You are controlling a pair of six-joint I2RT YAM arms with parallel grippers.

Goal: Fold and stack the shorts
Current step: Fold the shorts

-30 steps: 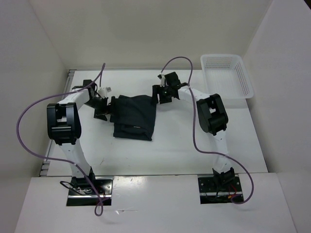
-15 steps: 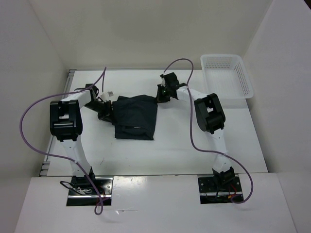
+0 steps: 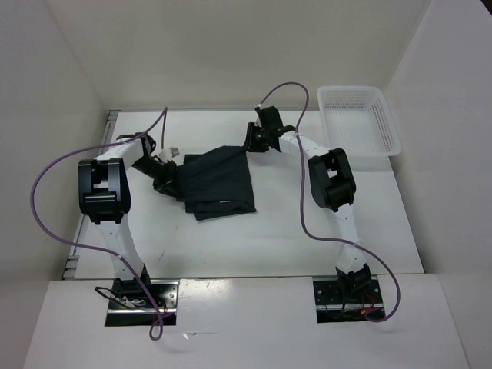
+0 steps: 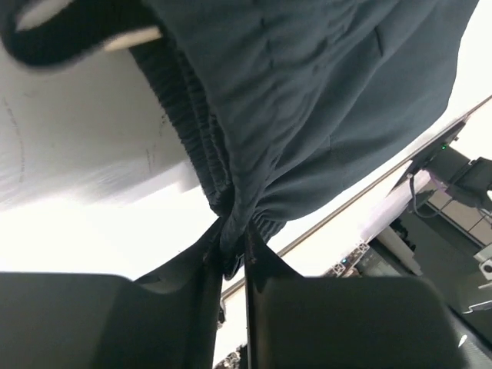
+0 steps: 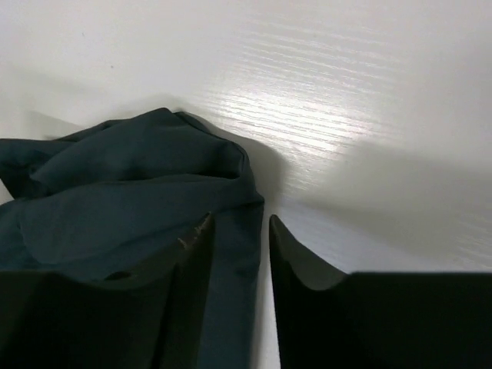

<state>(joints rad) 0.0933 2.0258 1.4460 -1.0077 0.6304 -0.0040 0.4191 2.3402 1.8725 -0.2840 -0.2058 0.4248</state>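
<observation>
Left arm point(image 3: 115, 231): you see white links, one bulky black joint housing.
Right arm point(image 3: 346, 223): yours matches, white with black housing.
Cables point(image 3: 46, 207): purple loops from each base plate.
Fingers point(image 5: 307, 307): matte black.

white table point(image 3: 323, 231), dark shorts point(image 3: 219, 184), mesh basket point(image 3: 360, 121)

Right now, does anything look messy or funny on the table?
Yes. The shorts lie crooked and bunched instead of flat, one edge pinched in the left tool. The basket sits neatly in the far corner.
</observation>
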